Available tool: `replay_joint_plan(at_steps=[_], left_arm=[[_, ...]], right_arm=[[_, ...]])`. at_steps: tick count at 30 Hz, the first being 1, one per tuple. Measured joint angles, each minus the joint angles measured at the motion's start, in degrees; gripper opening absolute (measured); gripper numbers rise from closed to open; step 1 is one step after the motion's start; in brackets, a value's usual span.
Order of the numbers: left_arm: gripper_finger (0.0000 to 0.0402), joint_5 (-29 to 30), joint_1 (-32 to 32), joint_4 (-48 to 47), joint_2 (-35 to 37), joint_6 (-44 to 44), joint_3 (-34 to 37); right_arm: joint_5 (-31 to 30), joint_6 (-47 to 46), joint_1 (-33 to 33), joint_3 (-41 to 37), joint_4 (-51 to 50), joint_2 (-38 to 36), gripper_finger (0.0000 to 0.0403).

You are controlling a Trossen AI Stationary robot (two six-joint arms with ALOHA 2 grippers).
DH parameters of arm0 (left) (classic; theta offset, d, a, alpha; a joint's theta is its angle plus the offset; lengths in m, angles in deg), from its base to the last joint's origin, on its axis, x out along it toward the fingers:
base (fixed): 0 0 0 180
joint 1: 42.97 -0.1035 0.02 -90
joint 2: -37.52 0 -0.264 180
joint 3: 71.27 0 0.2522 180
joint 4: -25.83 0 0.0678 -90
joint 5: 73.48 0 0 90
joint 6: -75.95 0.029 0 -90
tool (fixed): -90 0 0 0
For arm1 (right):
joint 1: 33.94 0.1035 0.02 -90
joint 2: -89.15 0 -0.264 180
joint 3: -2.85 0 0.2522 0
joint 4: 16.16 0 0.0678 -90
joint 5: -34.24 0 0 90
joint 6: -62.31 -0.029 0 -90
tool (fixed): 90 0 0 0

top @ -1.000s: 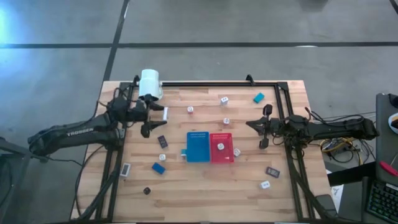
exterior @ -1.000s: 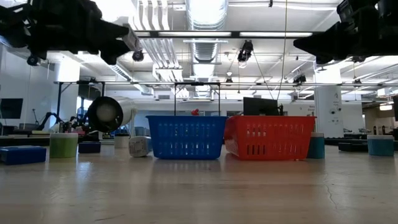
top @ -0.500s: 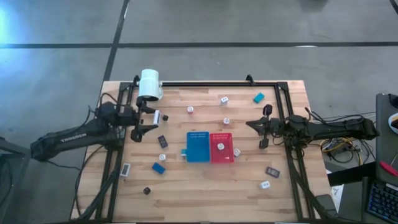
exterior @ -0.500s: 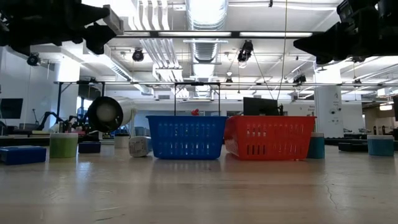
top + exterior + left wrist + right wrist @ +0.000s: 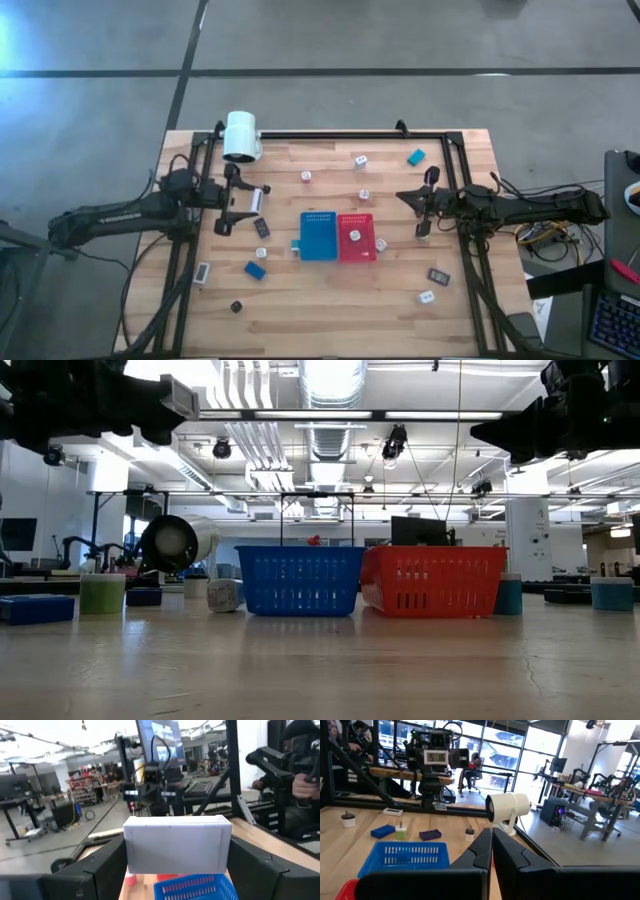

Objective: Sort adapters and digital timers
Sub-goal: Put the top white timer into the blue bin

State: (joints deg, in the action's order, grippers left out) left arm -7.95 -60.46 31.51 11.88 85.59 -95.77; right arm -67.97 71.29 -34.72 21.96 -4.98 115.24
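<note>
Look at your two bins mid-tabletop point(image 5: 330, 300): the blue basket point(image 5: 318, 236) looks empty from above, while the red basket point(image 5: 356, 238) beside it holds one white adapter point(image 5: 354, 236). Your left gripper point(image 5: 243, 198) hangs above the tabletop near the white cylinder point(image 5: 241, 136), clamped on a white digital timer point(image 5: 177, 844) (its screen shows in the right wrist view). Your right gripper point(image 5: 423, 210) hovers right of the red basket, fingers fully together, holding nothing.
</note>
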Motion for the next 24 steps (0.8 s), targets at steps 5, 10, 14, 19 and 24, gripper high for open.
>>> replay_joint_plan(at_steps=[5,10,14,19,24], left_arm=[[0.0287,0.00,0.03,-1.48,2.70,-1.01,0.03],[0.0287,3.91,0.03,2.08,2.99,-3.93,2.75],[0.0287,9.58,0.01,7.44,2.90,-6.99,4.53],[0.0287,8.21,0.21,7.99,1.90,-7.77,4.55],[0.0287,6.45,1.82,7.95,-1.37,-7.43,4.55]], right_arm=[[0.00,0.00,0.00,0.00,-0.07,0.00,0.0008],[0.00,-0.86,0.00,0.00,-0.12,0.00,0.0008],[0.00,-1.31,0.00,0.00,-0.07,0.00,0.0008],[0.00,-1.31,0.00,0.00,0.68,0.00,0.0008],[-0.19,-0.64,-0.02,0.00,1.13,0.00,0.0008]])
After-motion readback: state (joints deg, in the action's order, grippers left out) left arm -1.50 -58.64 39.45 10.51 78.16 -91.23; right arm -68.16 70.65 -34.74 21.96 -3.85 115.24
